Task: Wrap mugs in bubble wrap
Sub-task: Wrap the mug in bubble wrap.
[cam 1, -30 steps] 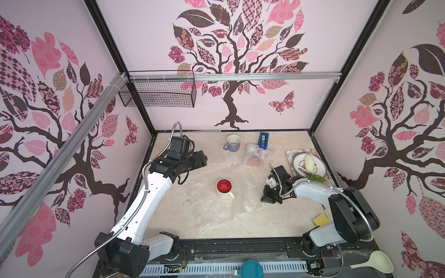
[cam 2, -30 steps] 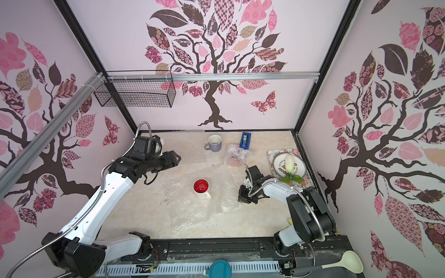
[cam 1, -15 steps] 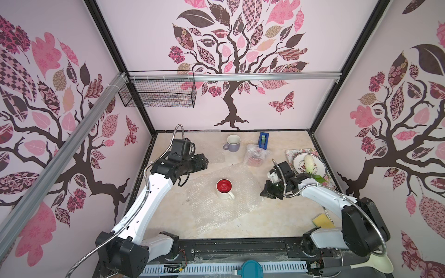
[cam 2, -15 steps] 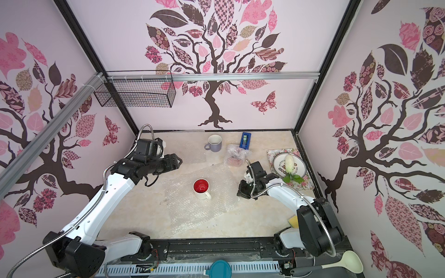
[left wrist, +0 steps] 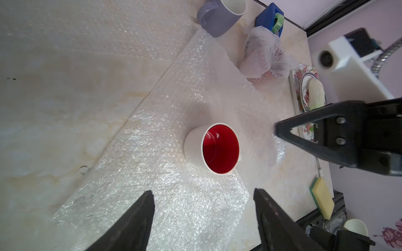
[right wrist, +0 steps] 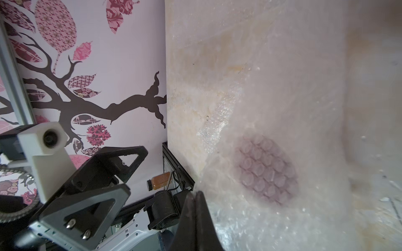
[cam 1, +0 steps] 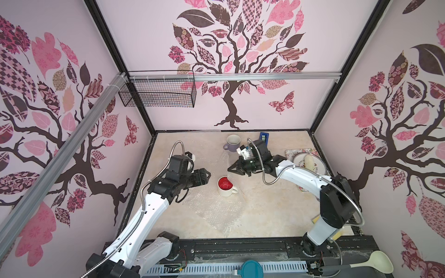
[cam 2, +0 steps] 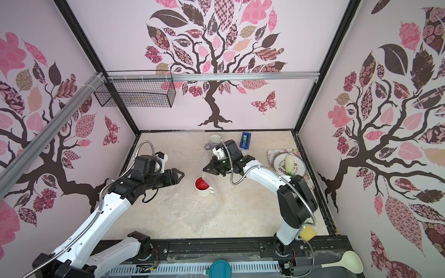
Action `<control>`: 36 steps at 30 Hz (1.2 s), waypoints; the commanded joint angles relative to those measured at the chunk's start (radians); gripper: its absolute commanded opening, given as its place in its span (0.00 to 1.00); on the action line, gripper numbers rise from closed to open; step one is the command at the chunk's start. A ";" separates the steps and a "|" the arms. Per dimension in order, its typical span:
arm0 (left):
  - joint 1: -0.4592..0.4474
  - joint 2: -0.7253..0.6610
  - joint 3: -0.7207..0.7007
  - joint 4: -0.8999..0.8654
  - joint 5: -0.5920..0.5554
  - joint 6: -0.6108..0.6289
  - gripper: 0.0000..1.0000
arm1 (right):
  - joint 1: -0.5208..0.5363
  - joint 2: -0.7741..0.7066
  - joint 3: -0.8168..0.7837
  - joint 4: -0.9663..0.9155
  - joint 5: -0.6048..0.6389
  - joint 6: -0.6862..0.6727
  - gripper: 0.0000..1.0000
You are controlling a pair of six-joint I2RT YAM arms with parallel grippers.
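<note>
Clear bubble wrap [cam 1: 216, 211] lies spread on the table [cam 1: 265, 204], and its corner on the right arm's side has just left the surface. A second ago the right tool [cam 1: 230, 169] was low at the sheet's edge, well out from the white mug with the red inside [cam 1: 226, 186]. Now it is raised and drawn in close behind that mug, pressed together on the corner, with film trailing down toward the rim. The left tool [cam 1: 207, 177] has edged nearer too and hangs just beside the mug, spread, holding nothing. To my eye the first fold over the mug is under way. That mug stands upright on the sheet with nothing in it. The lavender mug [cam 1: 232, 143] at the back is likewise bare inside and unwrapped. A reddish bundle [left wrist: 261, 56] already swaddled in wrap sits nearby. The plate [cam 1: 296, 161] carries a pale oblong lump [cam 1: 310, 161], and I see nothing in the wire basket [cam 1: 156, 96] on the wall.
</note>
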 commanded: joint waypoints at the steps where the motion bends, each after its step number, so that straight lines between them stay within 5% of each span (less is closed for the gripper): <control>1: -0.005 0.009 -0.052 0.081 0.046 -0.014 0.75 | 0.023 0.057 0.038 0.028 -0.022 0.046 0.00; 18: -0.047 0.243 -0.098 0.247 0.112 -0.048 0.74 | 0.088 0.173 0.052 -0.069 0.095 0.001 0.00; 36: -0.053 0.477 0.034 0.207 0.012 -0.056 0.72 | 0.160 0.336 0.252 -0.407 0.391 -0.126 0.00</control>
